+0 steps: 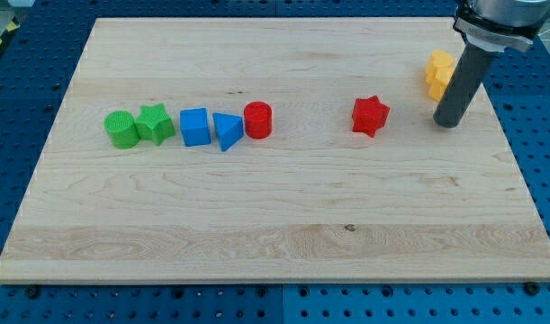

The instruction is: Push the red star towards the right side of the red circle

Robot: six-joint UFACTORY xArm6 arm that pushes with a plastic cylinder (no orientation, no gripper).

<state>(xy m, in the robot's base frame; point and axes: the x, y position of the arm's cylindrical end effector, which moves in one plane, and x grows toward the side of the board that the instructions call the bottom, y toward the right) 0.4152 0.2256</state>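
The red star (370,115) lies on the wooden board (275,225), right of centre. The red circle (257,120) stands well to its left, at the right end of a row of blocks. My tip (446,122) is on the board to the right of the red star, a clear gap apart from it, and just below-right of a yellow block (439,74).
Left of the red circle runs a row: a blue triangle (226,131) touching the circle, a blue cube (194,127), a green star (154,123) and a green circle (121,129). The yellow block sits near the board's right edge.
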